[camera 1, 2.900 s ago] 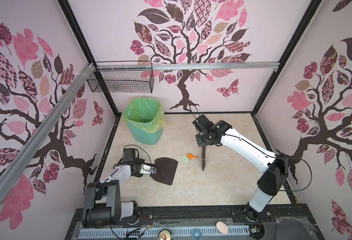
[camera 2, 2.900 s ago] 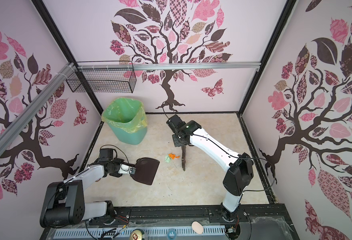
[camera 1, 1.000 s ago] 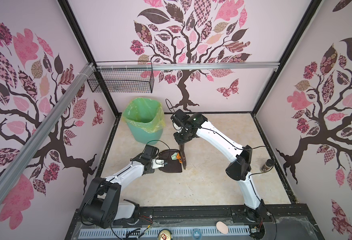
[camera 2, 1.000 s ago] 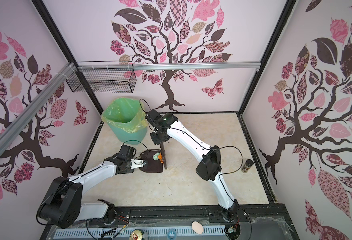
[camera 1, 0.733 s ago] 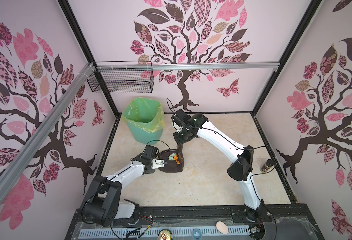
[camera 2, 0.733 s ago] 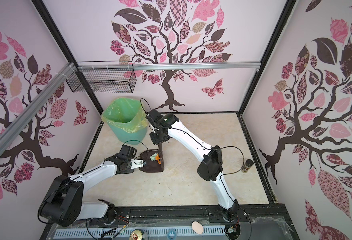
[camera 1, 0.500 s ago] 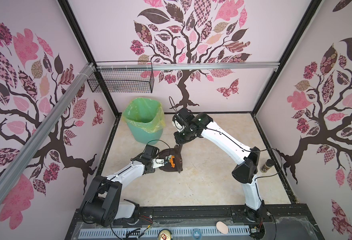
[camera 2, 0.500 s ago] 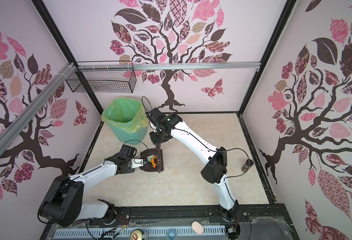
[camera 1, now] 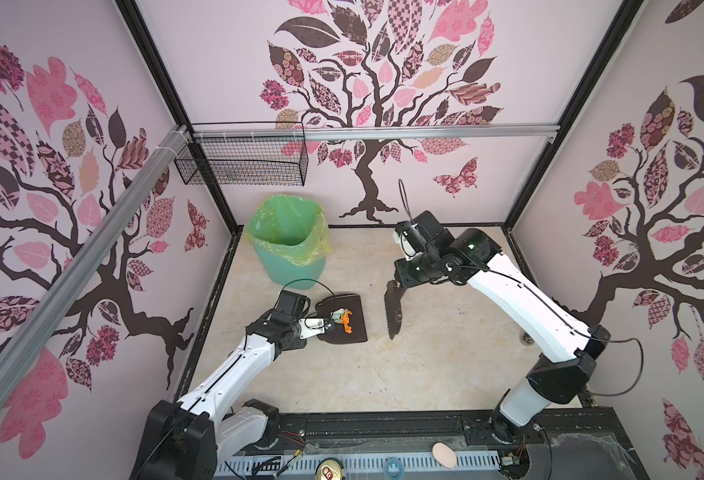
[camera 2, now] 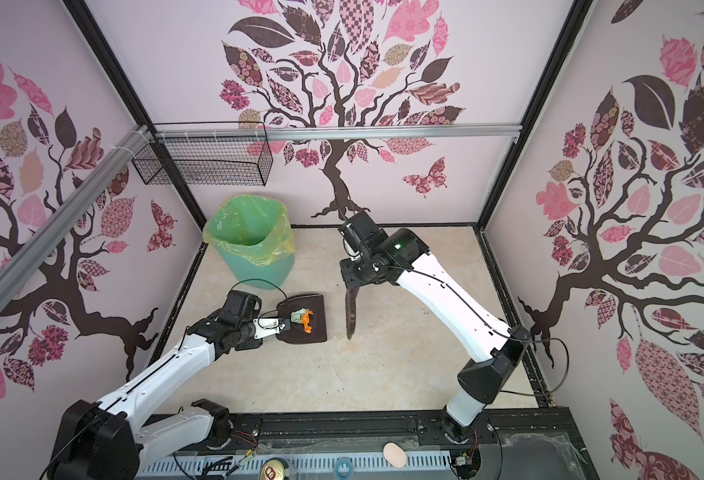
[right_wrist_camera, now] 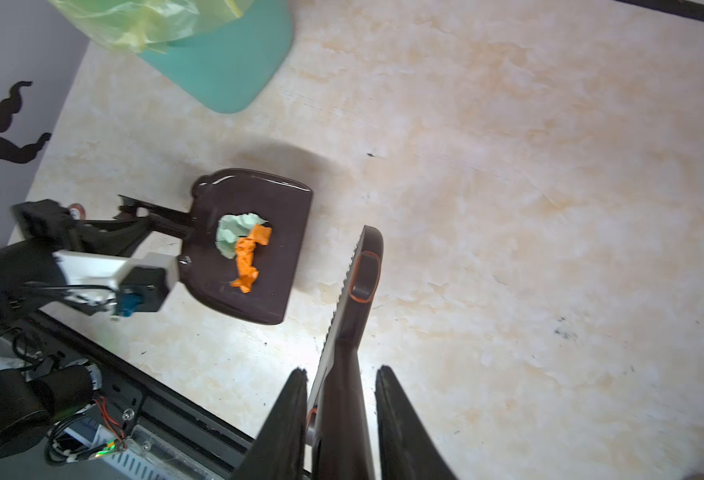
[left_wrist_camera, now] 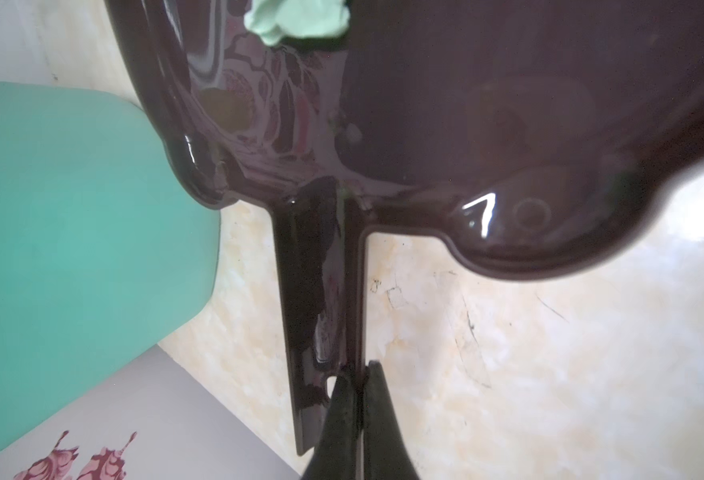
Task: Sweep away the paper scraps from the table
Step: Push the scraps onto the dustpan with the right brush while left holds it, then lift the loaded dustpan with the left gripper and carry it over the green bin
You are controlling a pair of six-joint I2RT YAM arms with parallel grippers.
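Left tool [left_wrist_camera: 355,376]: pinched tight on the dustpan [camera 1: 352,305] handle
Paper scraps [camera 1: 344,320]: green and orange wads in the pan, no strays spotted on the desk [camera 1: 425,374]
Right tool [right_wrist_camera: 342,370]: clamped on the brush [camera 1: 392,309], just beside the pan
Still to do: I'd guess tipping into the bin [camera 1: 288,249]

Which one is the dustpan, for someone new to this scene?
Find the teal bin with the green liner at the back left of the table. Just in front is a flat, glossy dark-brown dustpan in the left gripper. Unlike the narrow toothed brush beside it, it holds orange and green paper scraps.
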